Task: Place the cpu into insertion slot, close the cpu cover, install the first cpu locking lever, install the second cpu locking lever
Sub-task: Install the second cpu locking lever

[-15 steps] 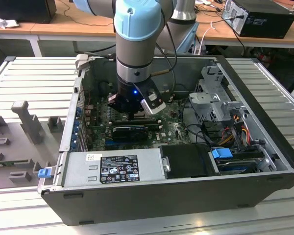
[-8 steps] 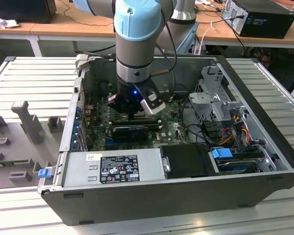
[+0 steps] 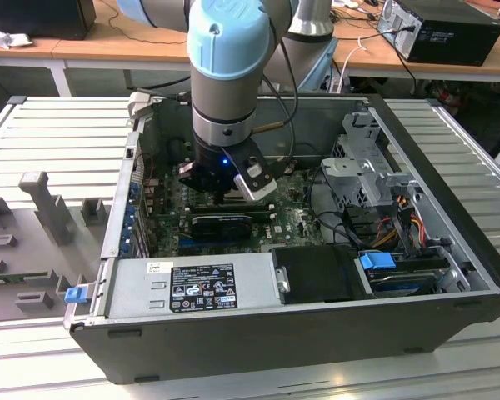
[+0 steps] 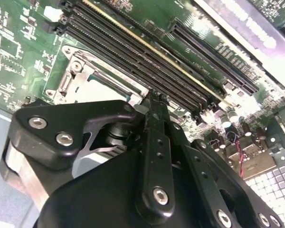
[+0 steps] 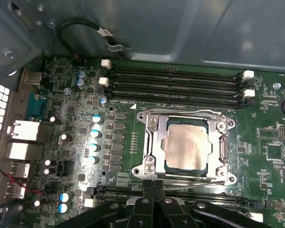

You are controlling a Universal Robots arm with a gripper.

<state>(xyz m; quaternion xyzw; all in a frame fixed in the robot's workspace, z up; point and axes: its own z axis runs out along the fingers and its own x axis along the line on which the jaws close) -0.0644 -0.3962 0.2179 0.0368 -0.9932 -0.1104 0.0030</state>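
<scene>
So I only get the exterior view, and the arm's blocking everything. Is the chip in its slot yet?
Observer: Yes. In the first wrist view the cpu lies flat in the insertion slot.
Operator: Is the cover down on it?
Observer: It looks down. The cpu cover frames the cpu, whose silver top shows through the window.
Operator: Where's the gripper?
Observer: The gripper is at the socket's edge, beside a thin metal lever that lies along that side.
</scene>
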